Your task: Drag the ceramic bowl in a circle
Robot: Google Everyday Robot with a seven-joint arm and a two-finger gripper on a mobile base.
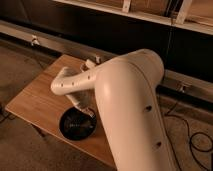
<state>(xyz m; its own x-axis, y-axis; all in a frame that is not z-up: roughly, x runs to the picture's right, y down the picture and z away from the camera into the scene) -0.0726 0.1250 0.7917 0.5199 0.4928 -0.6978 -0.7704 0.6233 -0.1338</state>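
Sitting spot, ceramic bowl [76, 126]: black and glossy, it is resting on the wooden table [40, 102], near the front edge.
Gripper [88, 111]: it is reaching down at the bowl's far right rim, touching it or just above.
Grip state: cannot tell whether it is spread or closed.
Arm [125, 95]: white, it is bending over the table's right part and hiding it.
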